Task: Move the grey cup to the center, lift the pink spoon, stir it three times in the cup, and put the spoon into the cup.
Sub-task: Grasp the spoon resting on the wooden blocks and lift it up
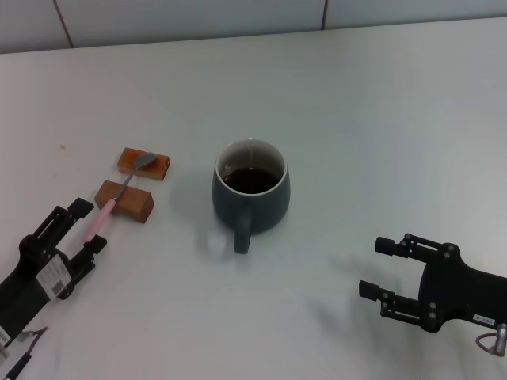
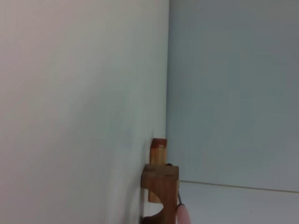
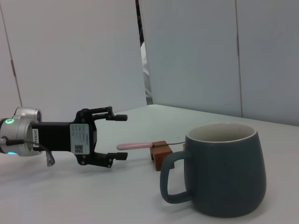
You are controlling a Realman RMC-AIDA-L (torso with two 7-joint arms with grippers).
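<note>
The grey cup (image 1: 250,192) stands upright near the table's middle, holding dark liquid, its handle turned toward me; the right wrist view shows the cup (image 3: 229,175) close up. The pink spoon (image 1: 101,218) lies across two wooden blocks, its metal bowl on the far block. My left gripper (image 1: 87,227) is open at the spoon's handle end, and the pink tip sits between its fingers. In the right wrist view the left gripper (image 3: 120,137) stands open around the spoon's (image 3: 135,146) tip. My right gripper (image 1: 379,267) hangs open to the right of the cup, nearer me, holding nothing.
Two brown wooden blocks carry the spoon: the far block (image 1: 144,164) and the near block (image 1: 125,200), seen stacked in line as blocks (image 2: 160,179) in the left wrist view. The white table (image 1: 380,119) runs back to a pale wall.
</note>
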